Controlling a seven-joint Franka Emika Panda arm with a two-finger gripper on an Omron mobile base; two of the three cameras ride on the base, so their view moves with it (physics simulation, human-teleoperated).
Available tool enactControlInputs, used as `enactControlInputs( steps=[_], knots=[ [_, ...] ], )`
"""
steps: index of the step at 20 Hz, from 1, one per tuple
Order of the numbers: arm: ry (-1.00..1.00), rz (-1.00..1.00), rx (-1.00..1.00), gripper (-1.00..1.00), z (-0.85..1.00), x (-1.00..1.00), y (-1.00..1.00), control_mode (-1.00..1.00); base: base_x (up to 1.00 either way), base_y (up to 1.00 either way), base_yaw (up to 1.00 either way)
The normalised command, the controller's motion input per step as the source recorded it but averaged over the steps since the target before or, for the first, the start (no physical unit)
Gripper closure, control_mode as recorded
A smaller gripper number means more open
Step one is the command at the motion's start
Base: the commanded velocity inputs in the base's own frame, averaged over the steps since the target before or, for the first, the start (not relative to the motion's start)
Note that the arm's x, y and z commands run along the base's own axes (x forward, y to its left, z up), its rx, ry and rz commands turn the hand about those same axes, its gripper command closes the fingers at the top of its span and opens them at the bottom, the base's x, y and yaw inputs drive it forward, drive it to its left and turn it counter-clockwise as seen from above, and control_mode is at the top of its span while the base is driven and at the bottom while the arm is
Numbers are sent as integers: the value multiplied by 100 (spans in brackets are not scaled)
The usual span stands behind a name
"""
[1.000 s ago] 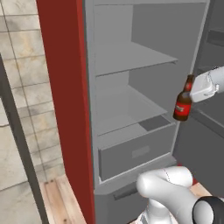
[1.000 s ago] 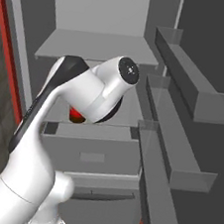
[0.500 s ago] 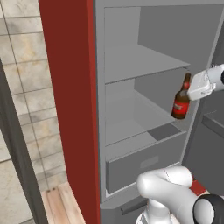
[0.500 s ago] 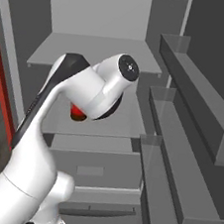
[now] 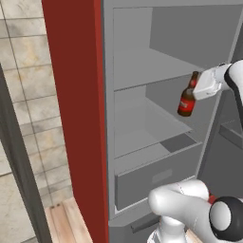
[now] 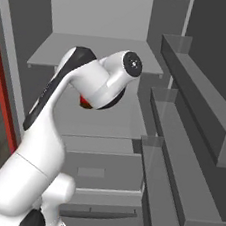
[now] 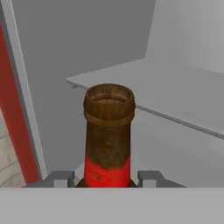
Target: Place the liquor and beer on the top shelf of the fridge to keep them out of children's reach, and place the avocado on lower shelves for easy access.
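Gripper (image 5: pixel 199 89) is clamped on the beer (image 5: pixel 187 99), jaws narrow on either side of the neck w/ the red label band between them; in the hand view the gripper (image 7: pixel 108 178) sits right at the base of the neck and the beer (image 7: pixel 108 135) points its open mouth up the frame. Bottle hangs in the air at the open front of the fridge (image 5: pixel 76 104), tilted a bit, body below the level of the top shelf (image 5: pixel 147 66), touching nothing but the jaws. From the hand cam the top shelf (image 7: pixel 166 94) lies ahead and slightly above the bottle mouth. Right base view: the arm blocks most of the bottle, just a red bit of the beer (image 6: pixel 85 103) peeks out under the wrist; top shelf (image 6: pixel 92 54) is bare there. Step in hand, I'd say: carrying the beer to the top shelf. Next move prob needs a lift so the bottle base clears the shelf's front edge, then reach in, set it upright, open. Risk: catching the base on the shelf lip, or tipping on release. Liquor and avocado can't be placed from these shots.
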Motion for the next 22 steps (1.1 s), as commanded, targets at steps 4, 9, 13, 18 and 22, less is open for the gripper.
enactControlInputs(
  steps=[4, 9, 13, 18, 22],
  knots=[
    [-9, 1, 0, 100, 66, 31, 0, -100, 0, 0, 0],
    [-10, 1, 0, 100, 66, 39, -2, -100, 0, 0, 0],
    [-5, 1, 0, 100, 36, 49, -19, -100, 0, 0, 0],
    [0, 0, 0, 100, 8, 63, -17, -100, 0, 0, 0],
    [0, 0, -1, 100, 0, 68, -10, -100, 0, 0, 0]
  ],
)
